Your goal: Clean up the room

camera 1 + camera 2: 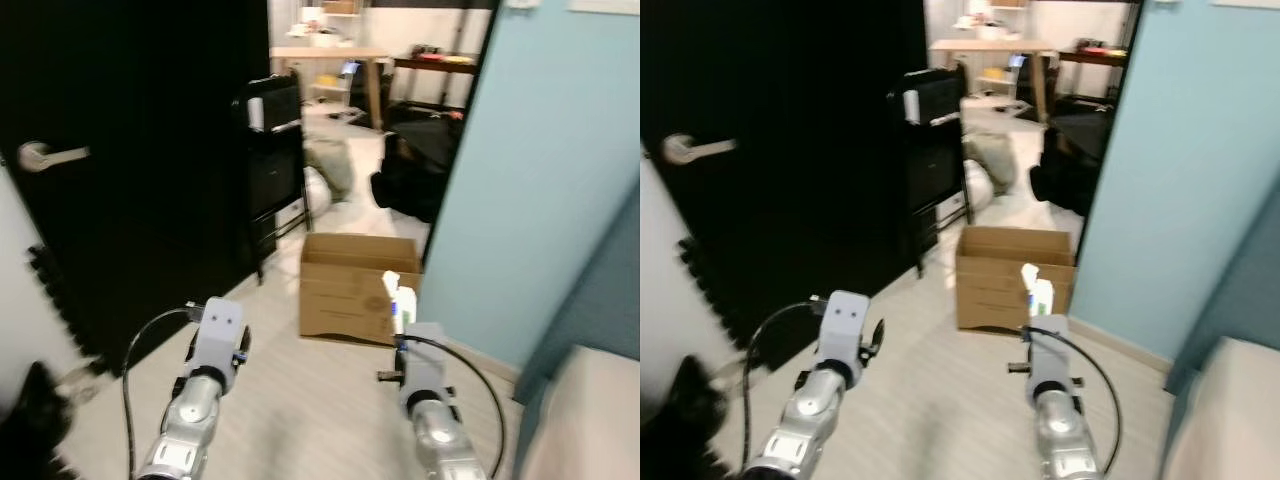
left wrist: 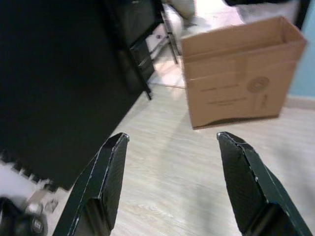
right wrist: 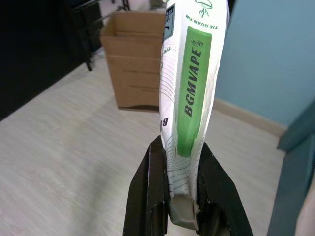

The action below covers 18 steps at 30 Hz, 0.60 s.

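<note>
A: What sits nearest, at the bottom of the frame?

B: Two silver arms reach forward over the pale wood-plank floor (image 1: 300,400). The right pincer (image 3: 183,162) is closed tight on a white packet with a green lengthwise stripe (image 3: 189,93); its black fingers (image 3: 147,191) press on the packet's lower end and the packet stands upright above them. In the head views the packet (image 1: 397,300) pokes up at lower centre-right, just above the right wrist.

A: And the left one?

B: The left pincer (image 2: 170,182) is spread wide and has hold of nothing; only floor shows between its two black fingers (image 2: 106,187). Its arm is at lower left of the head views.

A: What lies past them?

B: An open brown cardboard box (image 1: 355,285) stands on the floor in mid-frame, just beyond the packet, close beside the light blue wall (image 1: 540,180) that takes up the right side. At the lower right corner there is a pale cushioned edge (image 1: 590,420); I cannot tell what it belongs to.

A: On the left?

B: A black door with a silver lever handle (image 1: 45,155) covers the upper left. Past its edge stands a folded black chair.

A: Farthest off?

B: Through the opening at top centre, dark bags (image 1: 420,160) lie on the floor, and behind them is a light wooden tabletop (image 1: 325,52) with small items on it, too blurred to name.
</note>
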Tool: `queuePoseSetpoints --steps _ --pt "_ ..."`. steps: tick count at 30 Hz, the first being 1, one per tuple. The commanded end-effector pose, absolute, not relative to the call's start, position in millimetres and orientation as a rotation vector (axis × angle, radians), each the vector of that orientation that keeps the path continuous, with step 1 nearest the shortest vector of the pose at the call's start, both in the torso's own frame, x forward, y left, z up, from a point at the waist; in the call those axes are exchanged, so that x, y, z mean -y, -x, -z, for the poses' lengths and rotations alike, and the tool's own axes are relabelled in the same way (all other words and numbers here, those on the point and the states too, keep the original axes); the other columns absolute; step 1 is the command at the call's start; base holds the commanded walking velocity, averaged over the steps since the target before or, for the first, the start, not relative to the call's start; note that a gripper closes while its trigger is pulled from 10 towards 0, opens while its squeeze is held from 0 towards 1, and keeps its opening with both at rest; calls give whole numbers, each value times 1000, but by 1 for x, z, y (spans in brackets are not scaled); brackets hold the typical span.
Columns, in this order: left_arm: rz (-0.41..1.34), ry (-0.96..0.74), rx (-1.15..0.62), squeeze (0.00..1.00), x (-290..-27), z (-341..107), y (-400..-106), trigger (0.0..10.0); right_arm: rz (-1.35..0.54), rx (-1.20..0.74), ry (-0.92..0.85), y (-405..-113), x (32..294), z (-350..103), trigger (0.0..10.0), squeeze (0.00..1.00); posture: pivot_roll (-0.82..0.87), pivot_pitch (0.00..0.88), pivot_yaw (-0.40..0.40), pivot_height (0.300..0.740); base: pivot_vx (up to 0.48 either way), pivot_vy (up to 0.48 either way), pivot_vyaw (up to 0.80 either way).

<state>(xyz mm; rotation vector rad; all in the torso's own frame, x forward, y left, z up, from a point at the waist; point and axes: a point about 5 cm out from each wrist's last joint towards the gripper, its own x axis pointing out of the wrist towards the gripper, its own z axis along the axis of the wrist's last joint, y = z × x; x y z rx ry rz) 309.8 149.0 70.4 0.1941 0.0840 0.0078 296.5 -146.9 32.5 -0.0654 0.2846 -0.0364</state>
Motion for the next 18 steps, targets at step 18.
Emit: queuePoseSetpoints --steps 18 --pt "-31 -178 -138 0 -153 -65 -310 10000 -22 -310 85 -297 140 -28 10000 0 -22 0 15 740 0 0 0"
